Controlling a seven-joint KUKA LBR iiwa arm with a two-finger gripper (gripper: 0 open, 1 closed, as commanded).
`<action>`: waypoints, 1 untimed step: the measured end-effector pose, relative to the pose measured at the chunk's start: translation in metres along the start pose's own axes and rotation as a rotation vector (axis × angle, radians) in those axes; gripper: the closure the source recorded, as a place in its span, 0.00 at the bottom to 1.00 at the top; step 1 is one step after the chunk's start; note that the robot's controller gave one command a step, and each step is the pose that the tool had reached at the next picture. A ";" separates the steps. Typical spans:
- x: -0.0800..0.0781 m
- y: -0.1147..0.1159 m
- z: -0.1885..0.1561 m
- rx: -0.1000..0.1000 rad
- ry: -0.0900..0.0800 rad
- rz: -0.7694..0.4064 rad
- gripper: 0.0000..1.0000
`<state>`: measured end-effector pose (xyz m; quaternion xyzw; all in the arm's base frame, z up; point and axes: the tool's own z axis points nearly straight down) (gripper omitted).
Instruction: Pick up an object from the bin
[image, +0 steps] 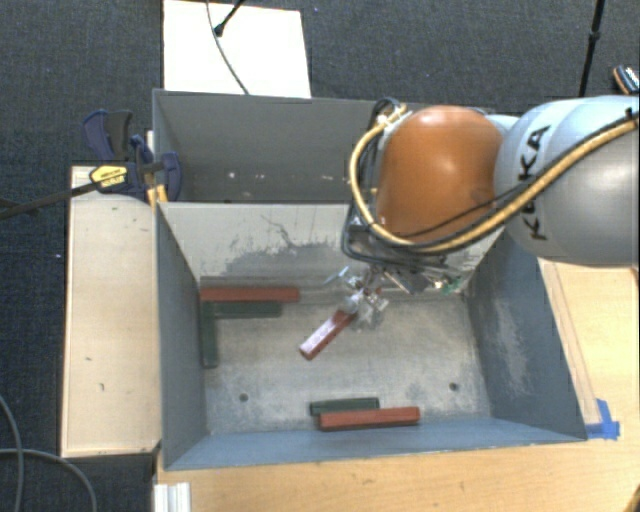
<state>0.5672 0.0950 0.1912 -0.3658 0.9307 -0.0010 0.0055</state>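
In the middle of the bin (515, 330), your gripper (362, 308) is pinched narrow on the upper end of a red bar (322, 338). The bar slants down and to the left from the fingers. So the grasp looks made. The orange wrist cover shades that spot, so I would only say the hold seems firm, and I cannot tell whether the bar's low end is clear of the floor.

What is left, by my reading, is the lift: you need to raise the bar straight up and out past the walls. Held by one end, it may swing or slip.

The other pieces lie well apart from it. A back bar (250, 294) sits by two green bars (208, 340) on the left. A front bar (368, 419) lies against a green strip (345, 405) near the front wall.
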 end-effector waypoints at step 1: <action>-0.013 0.033 -0.050 -0.004 0.001 -0.244 1.00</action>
